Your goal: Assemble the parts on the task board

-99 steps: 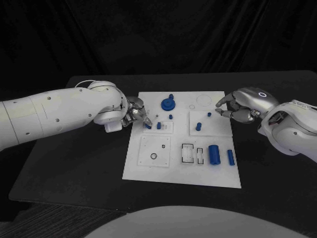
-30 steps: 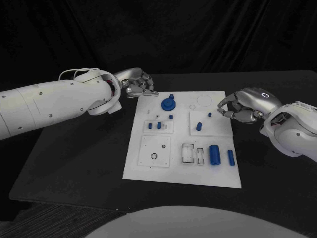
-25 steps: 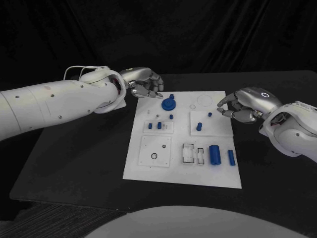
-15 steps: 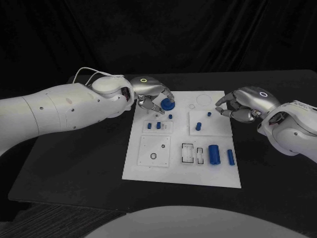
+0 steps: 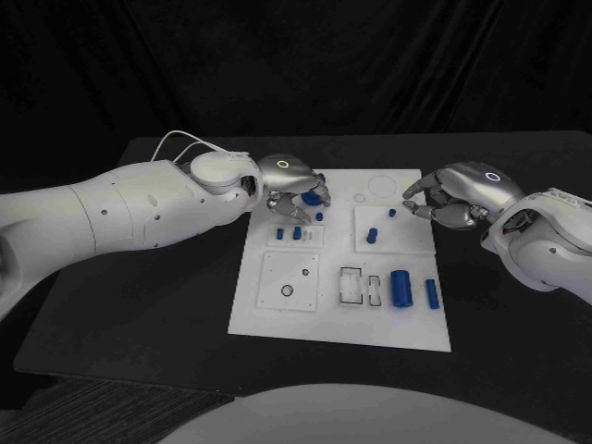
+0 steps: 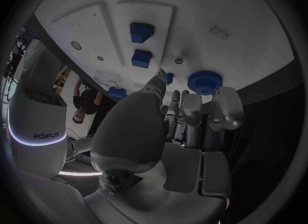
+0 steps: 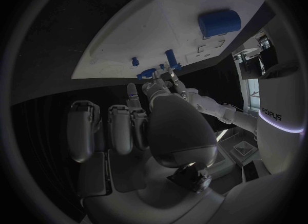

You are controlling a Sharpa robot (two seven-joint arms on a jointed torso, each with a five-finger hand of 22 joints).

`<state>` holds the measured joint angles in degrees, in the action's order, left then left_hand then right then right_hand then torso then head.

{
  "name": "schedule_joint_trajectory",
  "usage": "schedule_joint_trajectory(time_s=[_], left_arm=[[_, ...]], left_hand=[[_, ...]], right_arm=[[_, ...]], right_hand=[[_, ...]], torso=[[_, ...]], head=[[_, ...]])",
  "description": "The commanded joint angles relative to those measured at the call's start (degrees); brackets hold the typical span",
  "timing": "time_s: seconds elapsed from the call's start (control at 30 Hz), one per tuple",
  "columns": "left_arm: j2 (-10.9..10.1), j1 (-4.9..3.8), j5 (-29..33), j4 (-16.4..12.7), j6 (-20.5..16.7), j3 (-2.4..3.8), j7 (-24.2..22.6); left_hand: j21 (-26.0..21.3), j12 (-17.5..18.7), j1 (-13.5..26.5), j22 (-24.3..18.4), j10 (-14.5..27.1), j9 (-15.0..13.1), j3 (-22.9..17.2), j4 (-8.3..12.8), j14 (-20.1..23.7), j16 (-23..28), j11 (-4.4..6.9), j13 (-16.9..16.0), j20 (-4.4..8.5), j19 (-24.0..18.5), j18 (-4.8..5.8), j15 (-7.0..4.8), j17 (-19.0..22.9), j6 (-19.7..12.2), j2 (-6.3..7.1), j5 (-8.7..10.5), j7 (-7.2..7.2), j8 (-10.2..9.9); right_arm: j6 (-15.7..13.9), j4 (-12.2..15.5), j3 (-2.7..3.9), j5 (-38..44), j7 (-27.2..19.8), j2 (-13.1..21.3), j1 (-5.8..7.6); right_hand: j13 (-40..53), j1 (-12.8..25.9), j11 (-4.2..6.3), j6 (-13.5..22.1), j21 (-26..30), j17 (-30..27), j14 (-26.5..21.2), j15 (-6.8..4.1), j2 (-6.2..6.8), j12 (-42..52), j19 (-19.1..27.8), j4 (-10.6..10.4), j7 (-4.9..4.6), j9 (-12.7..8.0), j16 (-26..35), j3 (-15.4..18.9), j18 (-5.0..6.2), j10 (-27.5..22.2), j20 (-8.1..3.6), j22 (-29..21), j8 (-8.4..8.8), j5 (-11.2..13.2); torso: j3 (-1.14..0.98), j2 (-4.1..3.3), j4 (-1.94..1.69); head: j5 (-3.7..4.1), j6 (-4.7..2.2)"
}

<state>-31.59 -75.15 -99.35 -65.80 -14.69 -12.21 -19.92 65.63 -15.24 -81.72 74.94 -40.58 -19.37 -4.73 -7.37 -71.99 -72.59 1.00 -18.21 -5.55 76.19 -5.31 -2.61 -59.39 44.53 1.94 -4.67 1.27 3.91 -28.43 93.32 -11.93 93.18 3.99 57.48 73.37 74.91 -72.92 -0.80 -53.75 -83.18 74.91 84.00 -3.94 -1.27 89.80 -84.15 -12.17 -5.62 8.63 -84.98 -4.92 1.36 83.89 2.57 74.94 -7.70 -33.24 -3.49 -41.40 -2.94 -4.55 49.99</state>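
On the black worktop [image 5: 136, 305], head view: white task board [image 5: 277, 319] central; left hand [image 5: 293, 185] lowered over blue round knob [image 5: 319, 196] near far edge, grasp not discernible. Right hand [image 5: 446, 196] curled at board's right edge, contents unclear.

Left wrist view: fingers [image 6: 192, 112] extended, apart, short of knob [image 6: 205, 81]. Risk, judged: glancing contact tipping neighbouring pegs [image 6: 141, 32].

Right wrist view: fingers [image 7: 122, 126] loosely curled, seemingly empty.

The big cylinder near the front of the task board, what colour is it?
Blue; the big cylinder shows best in the head view.
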Motion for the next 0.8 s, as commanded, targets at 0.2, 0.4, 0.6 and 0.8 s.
schedule_joint_trajectory(time_s=[0.2, 0.4, 0.6, 0.8], left_arm=[[1.0, 0.88, -1.4, 0.8, -0.8, 0.06, -0.8], [1.4, 1.24, -1.4, 0.9, -1.7, 0.07, -0.9], [1.6, 1.37, -1.4, 1.1, -2.3, 0.07, -0.8], [1.5, 1.43, -1.4, 1.1, -2.3, 0.07, -0.9]], left_hand=[[-0.3, -2.0, 0.0, 8.0, -3.2, 1.7, -1.4, 1.3, 0.5, -1.1, -0.43, -0.5, 0.18, 0.2, 0.03, 0.12, 0.7, 3.0, -0.94, -2.85, 0.46, 0.8], [-0.2, -2.7, -0.7, 8.1, -4.7, 2.3, -2.7, 1.8, 0.5, -1.5, -0.41, -0.5, 0.23, 0.4, 0.06, 0.12, 0.9, 4.2, -1.30, -4.03, 0.36, 1.1], [-0.2, -3.2, -1.5, 8.1, -6.6, 2.8, -4.6, 2.3, 0.6, -1.6, -0.37, -0.3, 0.28, 0.5, 0.09, 0.07, 1.5, 6.1, -1.61, -4.40, 0.42, 1.6], [-0.5, -3.4, -1.3, 8.0, -8.5, 3.1, -5.7, 2.1, 1.0, -1.4, -0.43, 0.0, 0.31, 0.5, 0.04, 0.15, 2.4, 7.3, -1.47, -4.26, 0.51, 1.9]], right_arm=[[-0.3, -0.2, 0.03, 0.2, -0.4, -0.2, -0.10], [-0.2, -0.2, 0.03, 0.2, -0.4, -0.1, -0.10], [0.0, -0.1, 0.03, 0.2, -0.3, -0.1, -0.10], [0.1, -0.1, 0.03, 0.2, -0.1, 0.0, -0.10]], right_hand=[[15.1, -0.5, -0.32, -0.4, 0.0, 5.0, 4.3, 0.12, 0.08, 0.2, -2.9, 0.0, -0.01, 0.1, -0.1, -0.3, 0.34, 6.1, -0.03, 12.8, 0.23, -0.3], [15.1, -0.5, -0.33, -0.4, 0.0, 5.0, 4.3, 0.12, 0.08, 0.2, -2.9, 0.0, -0.02, 0.1, -0.1, -0.3, 0.34, 6.1, -0.03, 12.8, 0.23, -0.3], [15.1, -0.5, -0.33, -0.4, 0.0, 5.0, 4.3, 0.12, 0.08, 0.2, -2.9, 0.0, -0.02, 0.1, -0.1, -0.3, 0.34, 6.1, -0.03, 12.8, 0.23, -0.3], [15.1, -0.5, -0.33, -0.4, 0.0, 5.0, 4.3, 0.12, 0.08, 0.2, -2.9, 0.0, -0.02, 0.1, -0.1, -0.3, 0.34, 6.1, -0.03, 12.8, 0.23, -0.3]], torso=[[0.07, -0.02, 0.02], [0.10, -0.05, 0.11], [0.09, -0.04, 0.14], [0.01, -0.04, 0.08]], head=[[0.39, 0.01], [0.33, 0.01], [0.38, 0.01], [0.43, 0.01]])
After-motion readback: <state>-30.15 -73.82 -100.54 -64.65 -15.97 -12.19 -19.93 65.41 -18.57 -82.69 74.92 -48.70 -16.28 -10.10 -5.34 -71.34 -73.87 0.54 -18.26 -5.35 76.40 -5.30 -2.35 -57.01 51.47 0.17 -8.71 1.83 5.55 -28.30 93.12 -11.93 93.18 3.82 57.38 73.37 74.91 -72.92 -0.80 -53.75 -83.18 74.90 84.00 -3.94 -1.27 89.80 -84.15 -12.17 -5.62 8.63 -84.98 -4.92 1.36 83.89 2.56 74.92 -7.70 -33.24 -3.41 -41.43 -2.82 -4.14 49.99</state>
